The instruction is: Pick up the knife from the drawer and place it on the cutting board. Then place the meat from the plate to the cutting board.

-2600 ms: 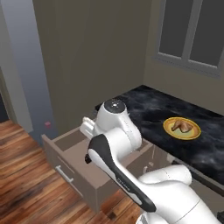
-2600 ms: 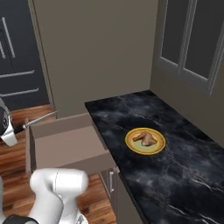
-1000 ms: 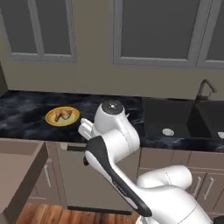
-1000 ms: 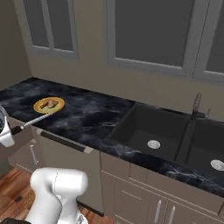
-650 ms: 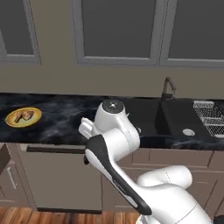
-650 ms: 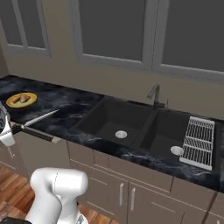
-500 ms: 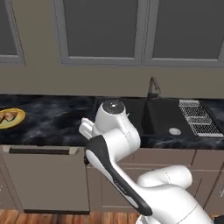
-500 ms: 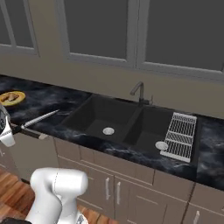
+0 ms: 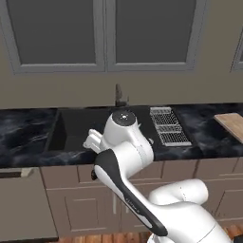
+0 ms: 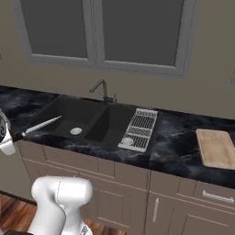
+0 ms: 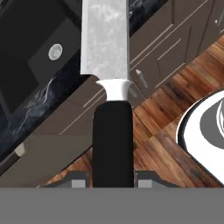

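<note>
While my gripper (image 11: 112, 180) sits at the bottom centre of the hand view, its two fingers are clenched on the black handle of the knife (image 11: 107, 65), one on each side. I see the blade run straight up from there to the top edge of the frame, over the dark sink (image 11: 30, 57) at upper left and the brown cabinet fronts below it. In the right base view the same knife (image 10: 41, 125) pokes out from the left edge, its tip slanting up and right over the left sink basin.

Against half a second ago the whole scene has slid left, so my base has driven on along the counter. The plate that sat at the far left then has gone out of frame, and one cutting board (image 10: 215, 148) has come in: it lies flat on the black counter (image 10: 179, 137) at the right of the right base view, and its corner shows at the right edge of the left base view.

I have the arm (image 9: 124, 156) folded close in front of the base, elbow high at centre of the left base view, wrist reaching out to the left and low.

I count one knife, one board, one double sink, one tap (image 10: 102, 90), one white drying rack (image 10: 139, 128) just right of the basins.
</note>
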